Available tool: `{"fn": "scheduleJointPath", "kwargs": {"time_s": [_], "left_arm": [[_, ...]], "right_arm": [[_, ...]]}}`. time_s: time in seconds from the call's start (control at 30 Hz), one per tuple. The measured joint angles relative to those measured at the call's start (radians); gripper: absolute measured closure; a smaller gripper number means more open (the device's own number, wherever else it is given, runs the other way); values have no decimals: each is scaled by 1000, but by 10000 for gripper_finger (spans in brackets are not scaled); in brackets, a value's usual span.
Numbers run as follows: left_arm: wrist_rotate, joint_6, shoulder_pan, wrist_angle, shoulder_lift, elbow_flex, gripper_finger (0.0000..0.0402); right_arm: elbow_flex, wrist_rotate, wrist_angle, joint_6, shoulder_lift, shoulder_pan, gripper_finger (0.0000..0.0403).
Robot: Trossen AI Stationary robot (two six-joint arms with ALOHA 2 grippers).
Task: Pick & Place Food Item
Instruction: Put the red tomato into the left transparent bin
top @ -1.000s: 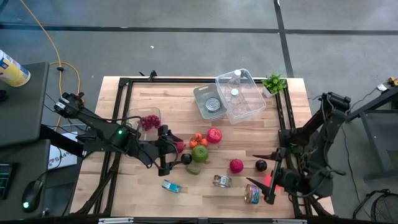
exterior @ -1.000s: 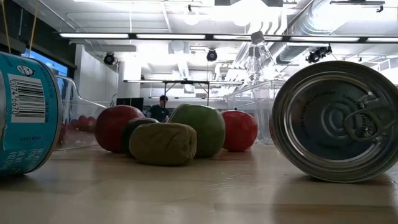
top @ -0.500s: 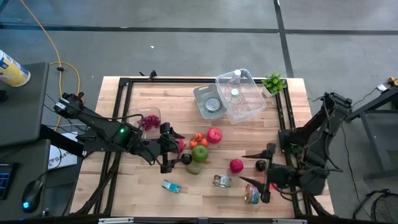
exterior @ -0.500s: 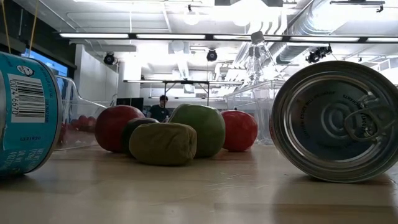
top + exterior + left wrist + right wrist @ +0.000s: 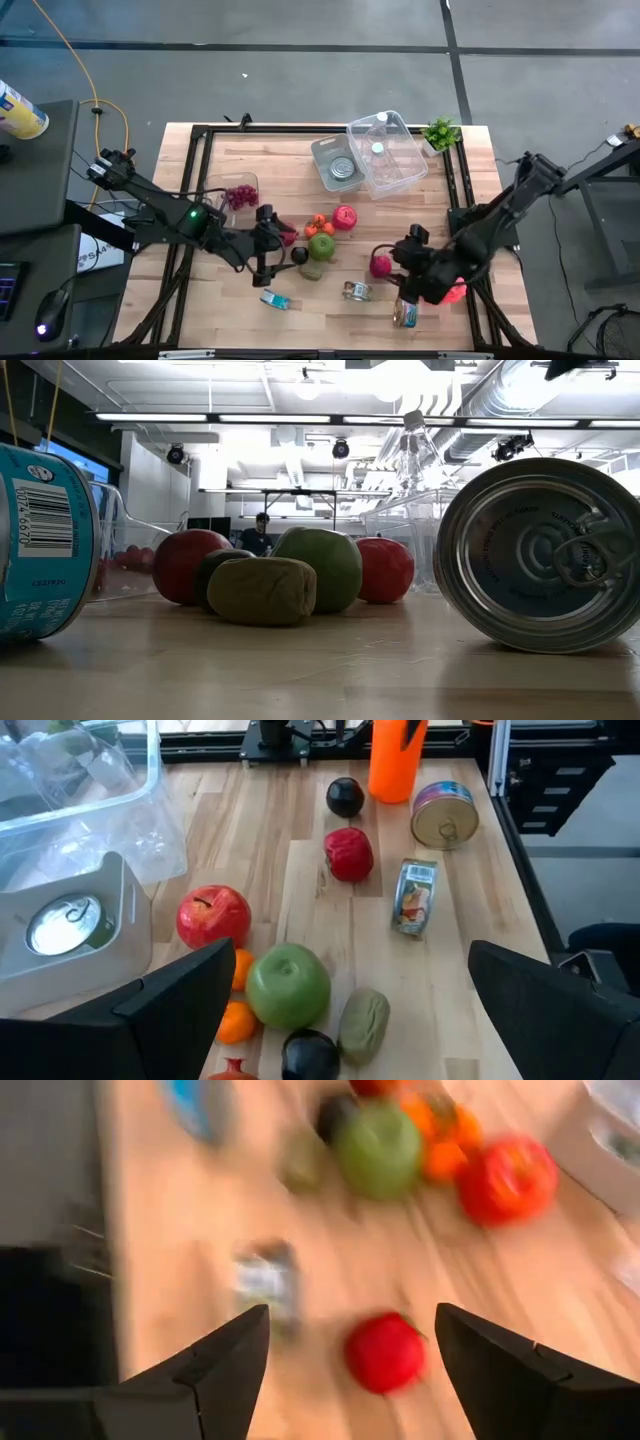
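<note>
High view: the right gripper [image 5: 388, 262] hangs with its fingers spread apart just beside the red fruit [image 5: 379, 266] on the wooden tabletop [image 5: 300, 325], the fruit lying at about 9 o'clock from the gripper, not yet between the fingers. A dark round fruit [image 5: 345, 796] sits near it, and a tipped can [image 5: 405, 314] lies at roughly 6 o'clock from the gripper. The left gripper [image 5: 268, 243] waits open over the tabletop's left-centre, just beside a cluster holding a green apple [image 5: 321, 247], a red apple [image 5: 345, 217] and small oranges [image 5: 316, 222]. At about 1 o'clock from the cluster stands a clear plastic bin [image 5: 387, 152] with bottles inside. In the right wrist view the red fruit [image 5: 385, 1352] shows between the two open fingers [image 5: 225, 1370].
</note>
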Motion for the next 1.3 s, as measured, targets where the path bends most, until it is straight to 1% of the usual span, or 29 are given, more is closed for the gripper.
{"fn": "scheduleJointPath", "kwargs": {"time_s": [0.1,0.37,0.43,0.57,0.73,0.8,1.0,1.17,1.3], "left_arm": [[0,-31,0,0,0,0,11],[-8,-36,1,0,0,0,11],[-10,-31,4,0,0,0,11],[-11,-29,10,0,3,0,11],[-10,-28,9,0,33,0,11],[-10,-21,9,1,44,0,11],[-10,-16,10,1,48,0,11],[-10,-15,11,4,48,0,11],[-9,-15,15,4,48,0,11]], "right_arm": [[-6,0,-24,1,41,-19,131],[-8,-8,-27,-55,141,-52,130],[-8,-23,-27,-65,159,-65,124],[-8,-45,-27,-78,190,-85,91],[-8,-70,-30,-78,195,-118,20],[-8,-73,-30,-75,195,-128,9],[-8,-66,-35,-78,195,-126,37],[-8,-94,-39,-67,195,-126,42],[-8,-172,-75,-49,195,-125,43]]}}
